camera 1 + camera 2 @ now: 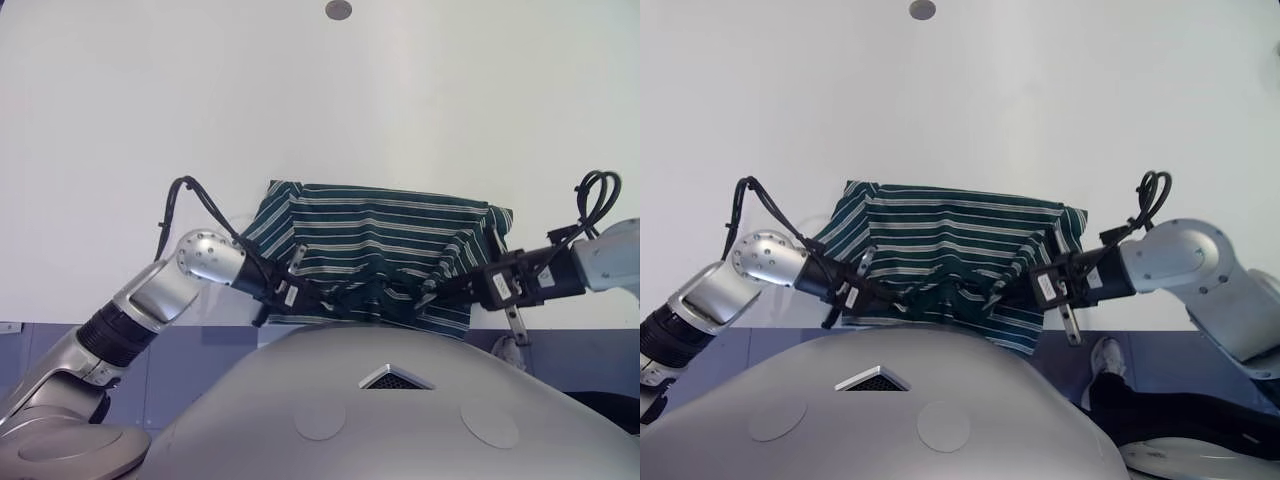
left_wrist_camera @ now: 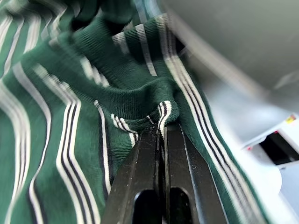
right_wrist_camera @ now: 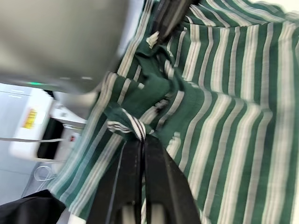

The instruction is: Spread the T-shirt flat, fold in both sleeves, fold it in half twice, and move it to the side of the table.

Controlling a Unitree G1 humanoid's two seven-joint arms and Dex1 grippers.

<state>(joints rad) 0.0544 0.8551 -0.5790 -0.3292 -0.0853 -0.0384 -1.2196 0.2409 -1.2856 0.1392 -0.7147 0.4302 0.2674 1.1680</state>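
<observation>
Well, from where I stand, the dark green T-shirt with white stripes [image 1: 380, 240] lies rumpled on the white bench [image 1: 120, 120], at its near edge. Both arms have a grip on it. The left jaws, at the end of the silver left arm [image 1: 150, 290], are pressed together on a small ridge of striped cloth. The right jaws, on the right arm [image 1: 1180, 255], pinch a similar tuck.

The two grips sit close together along the shirt's near edge, and the cloth bunches and sags between them. The body of the shirt stretches away beyond both jaws, with its length running away from the arms. Neither arm looks nearer to it. I'd say flattening it calls for carrying the two grips forward, toward the far side of the bench.

I cannot make out the sleeves in the folds, and the lowest cloth beneath the jaws is cut off from sight.
</observation>
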